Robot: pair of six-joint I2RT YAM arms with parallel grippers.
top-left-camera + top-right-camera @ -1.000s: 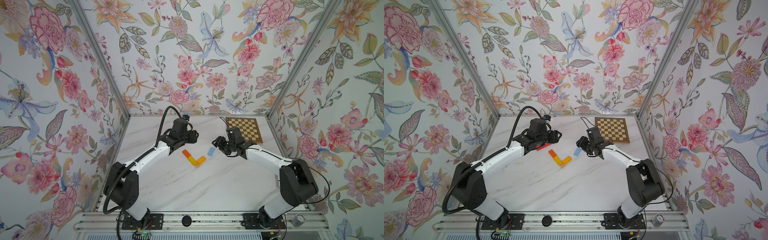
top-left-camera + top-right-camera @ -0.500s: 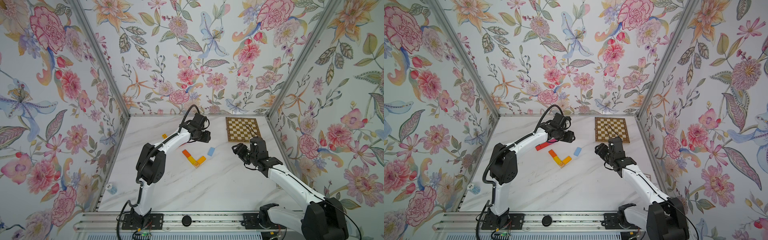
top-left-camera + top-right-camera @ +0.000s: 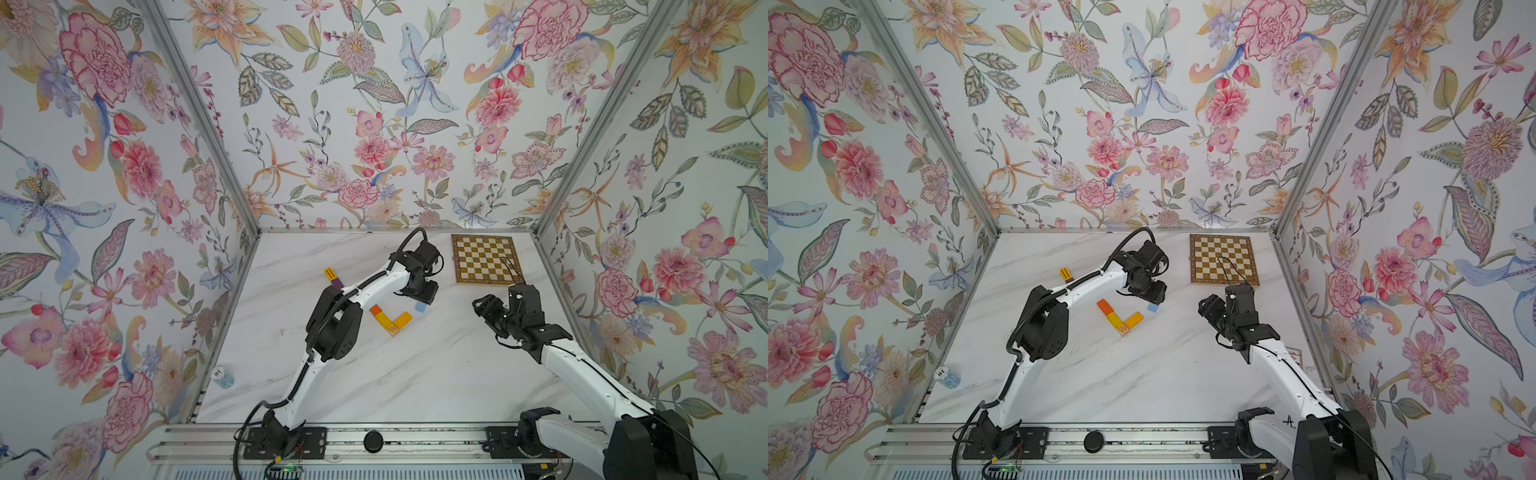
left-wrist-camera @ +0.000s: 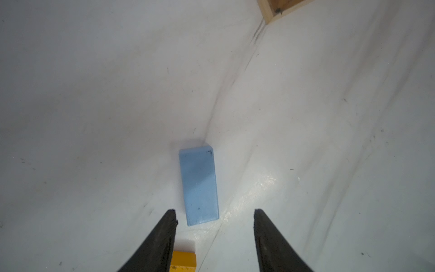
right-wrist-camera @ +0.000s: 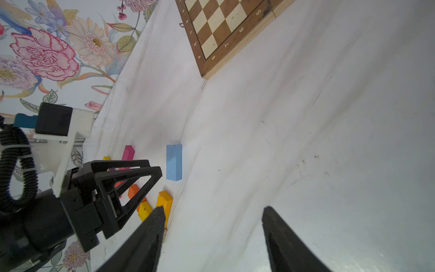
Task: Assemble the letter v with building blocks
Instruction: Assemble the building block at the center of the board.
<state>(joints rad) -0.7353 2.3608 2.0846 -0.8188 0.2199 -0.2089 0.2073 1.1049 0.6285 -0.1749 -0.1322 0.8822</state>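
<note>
Left wrist view shows the light blue block [image 4: 199, 186] lying flat on the white table [image 4: 329, 141], its near end between the 2 tips of the left gripper [image 4: 215, 212]; those jaws stand moderately apart and empty, neither finger touching the block; just in front of it, across a small gap, is the end of an amber block [image 4: 183, 261]. In both top views the letter v is only partly built: an orange block [image 3: 375, 310] and a yellow block [image 3: 383, 320] form 1 arm, end to end; a small cube [image 3: 392, 330] sits at the corner; the amber block forms the other arm, with the light blue block beyond its far end, roughly in line but apart. A striped yellow block [image 3: 329, 273] and a purple block [image 3: 337, 284] lie together farther off, beside the left arm; a magenta block [image 5: 128, 153] shows near them in the right wrist view. The right gripper [image 5: 214, 208] hangs over bare table well to the side of the blocks, its jaws wide and holding nothing. A chessboard [image 3: 485, 259] lies flat in the far corner, apart from the blocks.
</note>
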